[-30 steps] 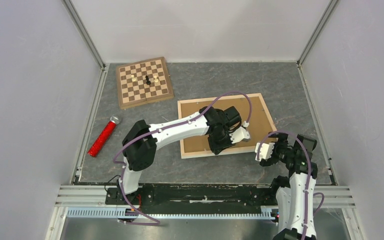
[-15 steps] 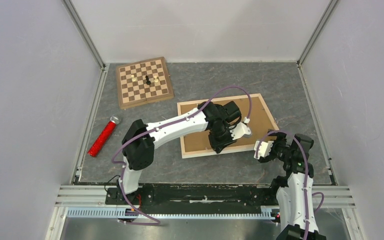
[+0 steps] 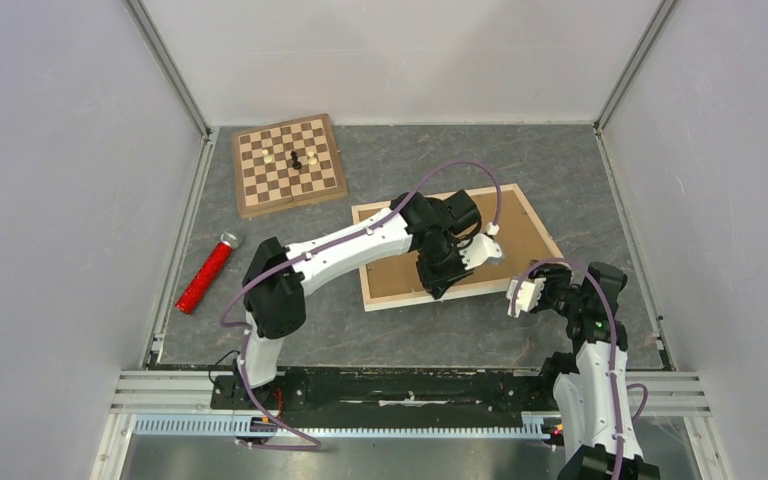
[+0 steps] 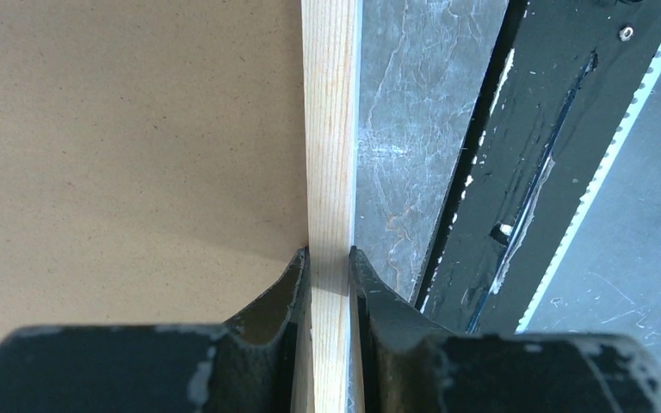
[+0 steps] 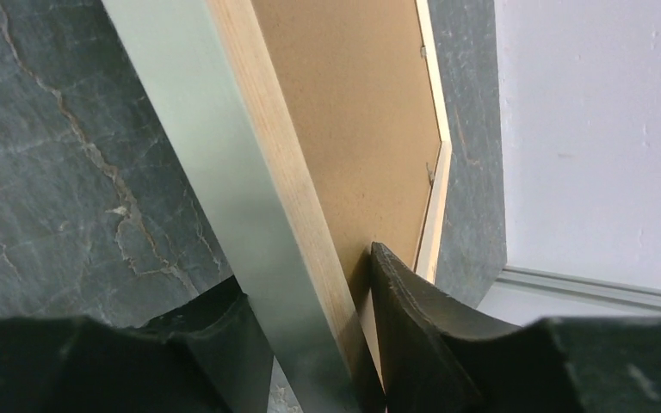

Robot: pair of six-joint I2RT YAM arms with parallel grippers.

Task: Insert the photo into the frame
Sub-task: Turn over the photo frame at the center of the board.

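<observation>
Seemingly both arms reach inward, jaws astride the frame (image 3: 395,298).

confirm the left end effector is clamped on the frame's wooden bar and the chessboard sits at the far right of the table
No: the chessboard sits at the far left of the table, as the top external view shows. The left end effector is indeed clamped on the wooden bar of the frame.

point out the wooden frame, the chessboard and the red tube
light wooden picture frame (image 4: 331,129): left wrist view, bare wooden bar
checkered wooden chessboard (image 3: 272,186): top view, bare squares
red cylindrical tube (image 3: 205,277): top view, middle
</observation>
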